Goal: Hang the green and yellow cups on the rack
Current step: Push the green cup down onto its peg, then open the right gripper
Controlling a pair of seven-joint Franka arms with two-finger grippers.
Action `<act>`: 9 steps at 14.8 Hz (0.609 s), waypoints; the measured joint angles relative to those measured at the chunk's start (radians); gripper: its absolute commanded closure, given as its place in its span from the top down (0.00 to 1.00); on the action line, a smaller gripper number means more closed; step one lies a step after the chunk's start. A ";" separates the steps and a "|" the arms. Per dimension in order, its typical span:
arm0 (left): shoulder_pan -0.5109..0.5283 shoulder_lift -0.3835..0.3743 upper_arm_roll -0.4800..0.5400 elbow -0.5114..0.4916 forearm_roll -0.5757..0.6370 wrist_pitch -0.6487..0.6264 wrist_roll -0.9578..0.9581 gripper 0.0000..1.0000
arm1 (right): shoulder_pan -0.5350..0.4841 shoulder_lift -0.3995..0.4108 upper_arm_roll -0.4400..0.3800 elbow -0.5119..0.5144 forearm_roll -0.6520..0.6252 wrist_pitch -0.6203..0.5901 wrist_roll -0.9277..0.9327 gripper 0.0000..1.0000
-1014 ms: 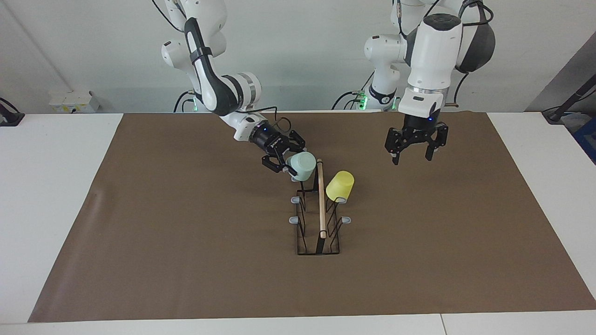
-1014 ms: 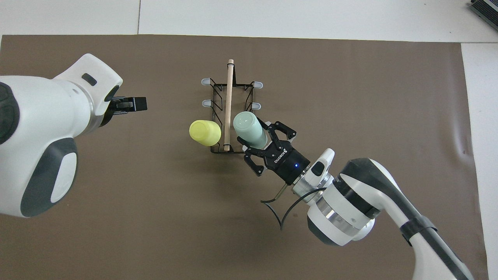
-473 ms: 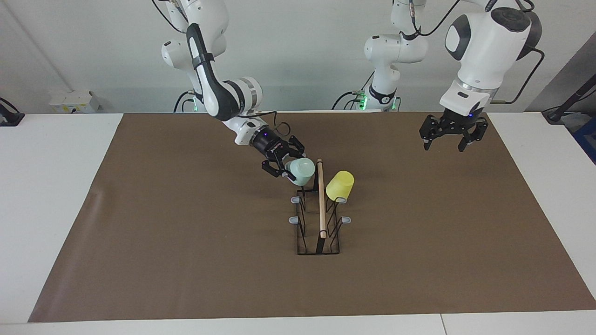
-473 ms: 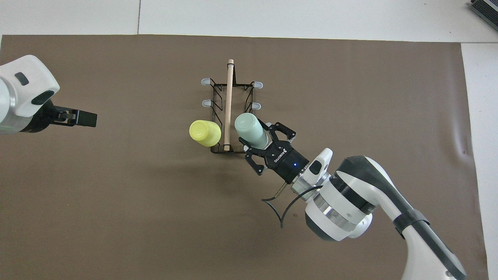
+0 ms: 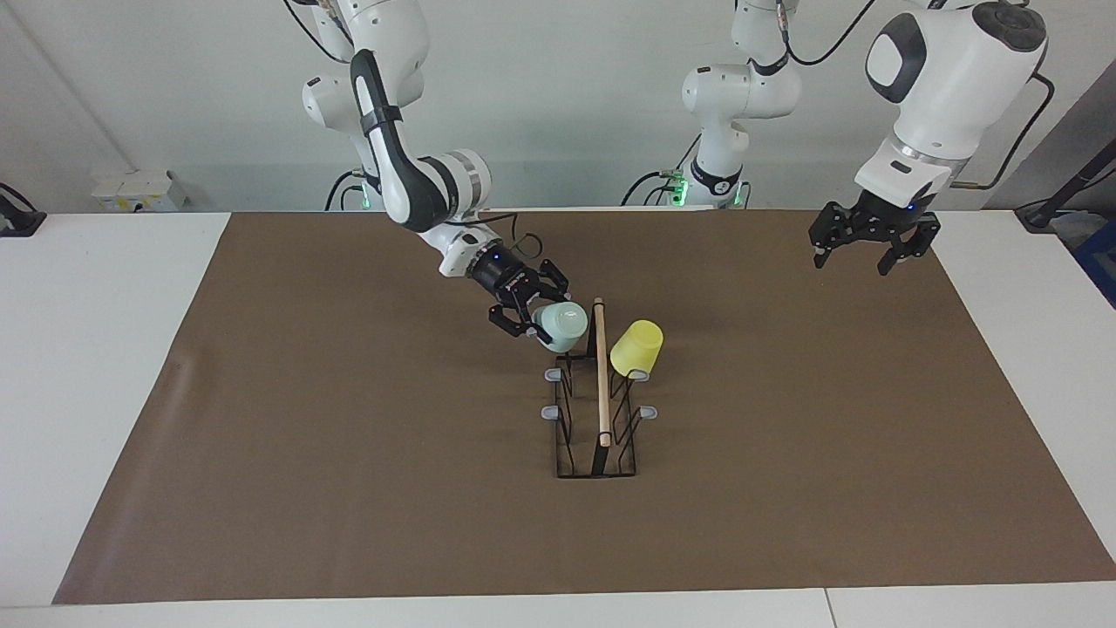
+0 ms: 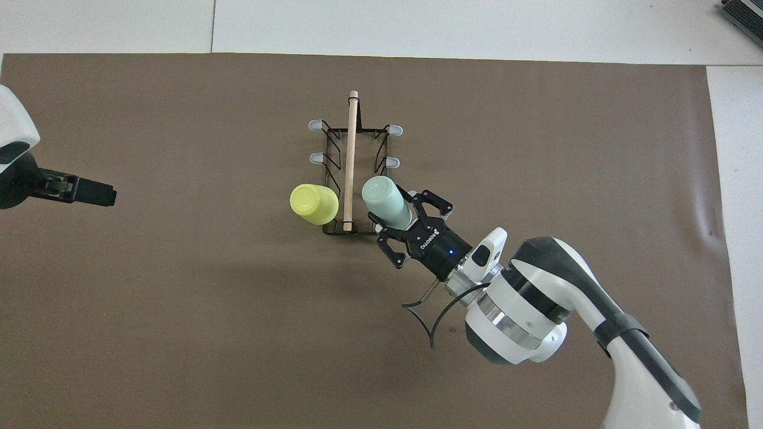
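The black wire rack (image 5: 602, 384) with its wooden rod stands mid-table; it also shows in the overhead view (image 6: 350, 149). The yellow cup (image 5: 636, 346) hangs mouth-down on the prong nearest the robots on the left arm's side, and the overhead view (image 6: 313, 204) shows it too. My right gripper (image 5: 534, 316) is shut on the mint green cup (image 5: 562, 324) and holds it tilted at the matching prong on the right arm's side; gripper (image 6: 408, 221) and cup (image 6: 382, 198) also show from overhead. My left gripper (image 5: 853, 262) is open and empty, raised over the mat's edge at the left arm's end (image 6: 89, 192).
A brown mat (image 5: 349, 436) covers the white table (image 5: 96, 366). Several rack prongs (image 5: 551, 412) farther from the robots are bare. A white box (image 5: 139, 190) sits at the table's edge near the right arm's base.
The left arm has swung away from the rack toward its own end of the table. The right gripper has shifted the green cup slightly down toward the rack.
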State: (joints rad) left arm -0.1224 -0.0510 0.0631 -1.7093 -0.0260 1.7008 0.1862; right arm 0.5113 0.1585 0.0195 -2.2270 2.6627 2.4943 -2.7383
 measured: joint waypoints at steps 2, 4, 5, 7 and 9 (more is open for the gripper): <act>0.000 0.002 0.000 0.026 0.000 -0.031 0.005 1.00 | 0.000 0.006 0.000 -0.002 0.000 0.002 0.000 0.76; 0.000 0.006 0.000 0.038 0.000 -0.044 0.008 1.00 | 0.000 0.008 0.000 -0.002 0.000 0.002 0.000 1.00; 0.000 0.010 0.000 0.044 0.000 -0.053 0.009 1.00 | 0.000 0.008 0.000 -0.002 0.000 0.003 -0.002 1.00; 0.000 0.020 0.000 0.068 0.000 -0.079 0.009 1.00 | 0.000 0.008 0.000 -0.002 0.000 0.004 -0.004 1.00; 0.000 0.032 0.001 0.091 0.000 -0.098 0.009 1.00 | -0.001 0.008 -0.001 -0.001 0.000 0.005 -0.004 1.00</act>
State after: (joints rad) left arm -0.1226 -0.0193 0.0643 -1.6188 -0.0255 1.6025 0.1951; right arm 0.5100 0.1662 0.0188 -2.2278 2.6626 2.4989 -2.7427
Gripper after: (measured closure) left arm 0.000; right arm 0.000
